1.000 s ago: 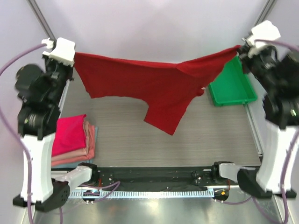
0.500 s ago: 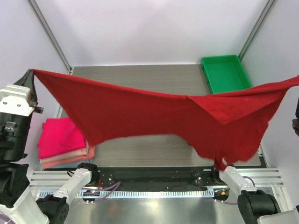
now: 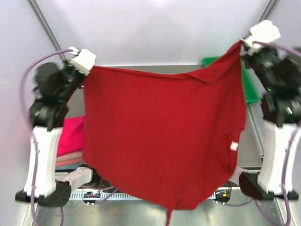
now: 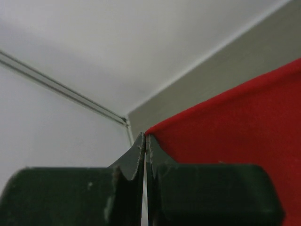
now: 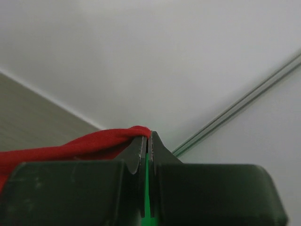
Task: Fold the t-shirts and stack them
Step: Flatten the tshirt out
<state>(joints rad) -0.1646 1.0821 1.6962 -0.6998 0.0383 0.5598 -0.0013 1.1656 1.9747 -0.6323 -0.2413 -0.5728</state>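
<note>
Both arms are up, left pincer (image 4: 145, 136) and right pincer (image 5: 147, 134) clenched on the crimson shirt (image 3: 160, 141), which I still must fold onto the stack (image 3: 70, 140) lower left.

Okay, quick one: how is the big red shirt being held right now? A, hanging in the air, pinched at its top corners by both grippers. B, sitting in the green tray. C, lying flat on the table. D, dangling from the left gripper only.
A: the red shirt hangs spread like a curtain, with one upper corner clamped in the left gripper and the other in the right gripper.
</note>
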